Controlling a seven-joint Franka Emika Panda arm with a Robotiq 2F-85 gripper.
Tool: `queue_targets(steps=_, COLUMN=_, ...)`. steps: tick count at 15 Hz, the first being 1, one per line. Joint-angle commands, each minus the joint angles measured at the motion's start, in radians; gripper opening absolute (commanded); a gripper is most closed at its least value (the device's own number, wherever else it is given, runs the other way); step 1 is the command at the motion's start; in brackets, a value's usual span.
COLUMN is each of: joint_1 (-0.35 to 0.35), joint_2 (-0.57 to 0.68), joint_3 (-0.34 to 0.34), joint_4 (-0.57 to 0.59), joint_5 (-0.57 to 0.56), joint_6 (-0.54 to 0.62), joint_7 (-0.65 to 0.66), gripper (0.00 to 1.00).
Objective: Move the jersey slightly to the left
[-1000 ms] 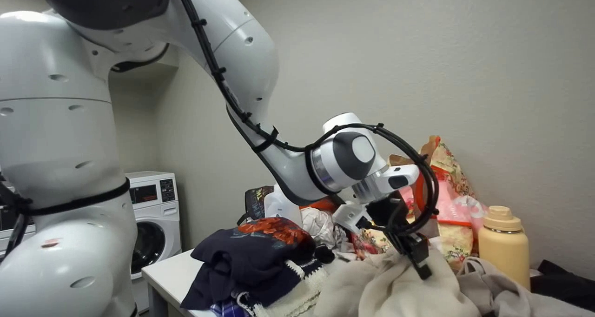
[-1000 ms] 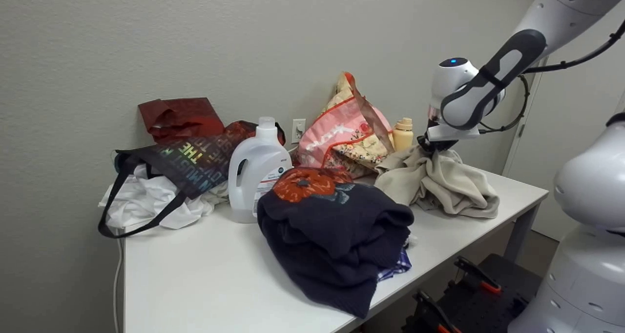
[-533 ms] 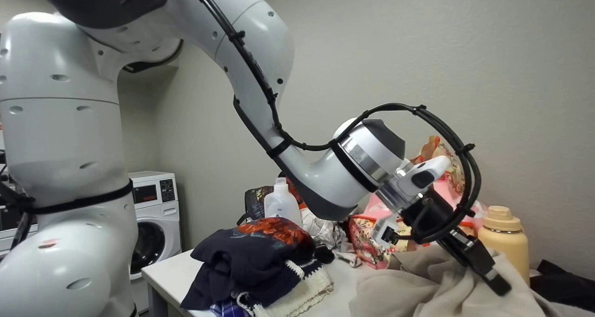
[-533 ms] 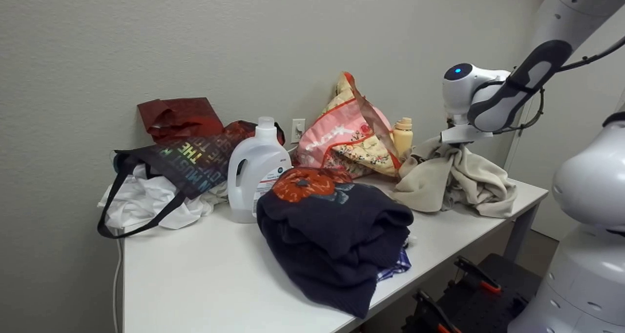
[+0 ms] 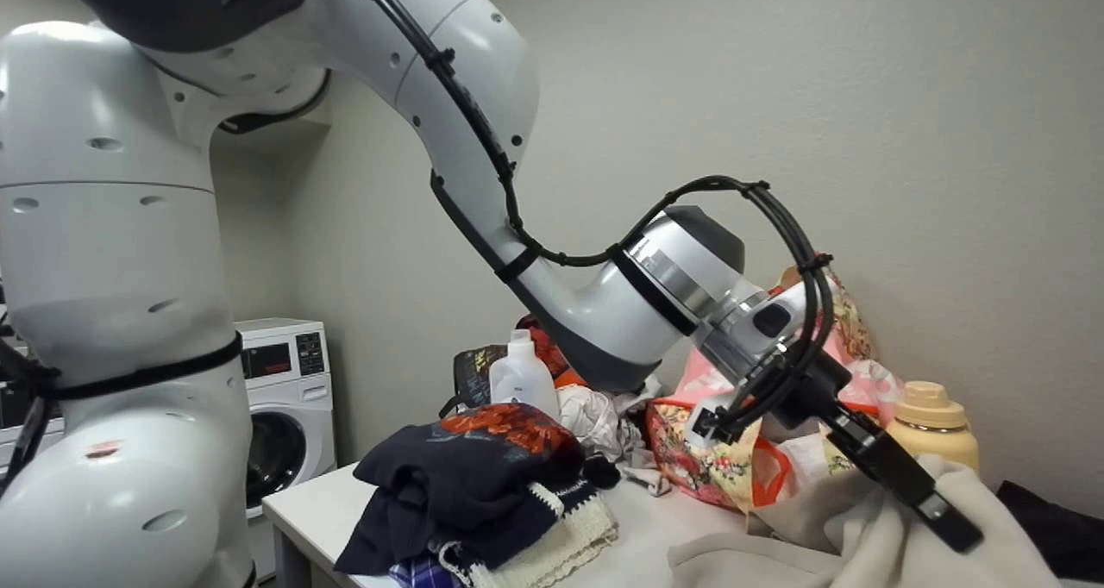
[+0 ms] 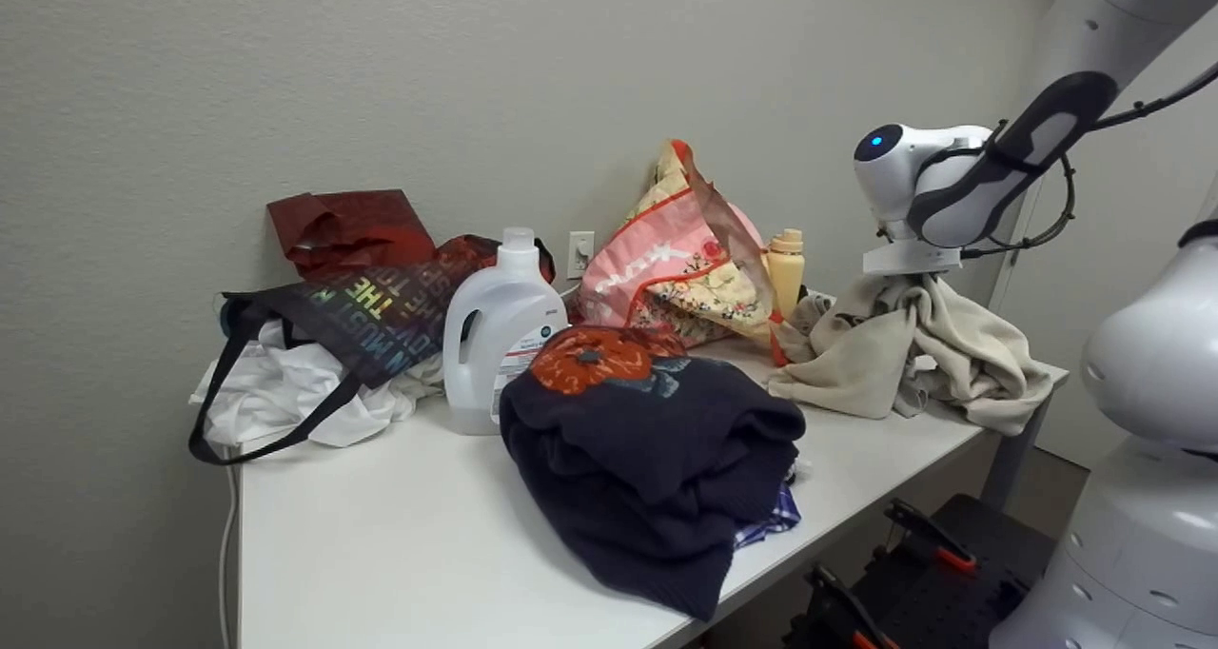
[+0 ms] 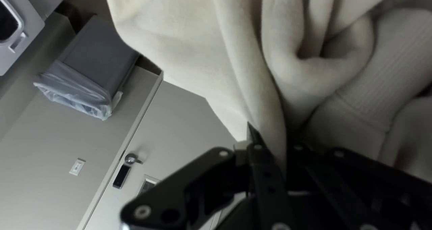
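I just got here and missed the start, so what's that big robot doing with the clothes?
The robot arm is holding a cream jersey with its hand, closed on a fold of the cloth. The jersey rises to a peak under the hand, while its lower parts rest on the table and droop a bit over the edge. The job is to move it slightly left, and I can't tell if that's finished. The navy clothes and flowery bag aren't being held.
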Motion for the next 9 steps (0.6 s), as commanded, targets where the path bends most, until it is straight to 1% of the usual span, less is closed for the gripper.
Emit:
queue_targets(steps=1, joint_1=0.063, joint_2=-0.100, joint_3=0.028, joint_4=-0.041, joint_5=0.209, joint_6=0.035, joint_7=-0.207, gripper=0.02)
queue_targets(steps=2, joint_1=0.083, joint_2=-0.121, joint_3=0.039, joint_4=-0.043, joint_5=0.288, joint_6=0.038, joint_7=-0.287, gripper=0.02)
queue_targets(steps=6, joint_1=0.165, joint_2=-0.184, joint_3=0.087, joint_4=-0.032, joint_5=0.616, joint_6=-0.040, joint_7=-0.626, gripper=0.02)
queue_targets(steps=9, joint_1=0.195, joint_2=-0.201, joint_3=0.108, joint_4=-0.014, joint_5=0.847, joint_6=-0.102, joint_7=-0.874, gripper=0.02)
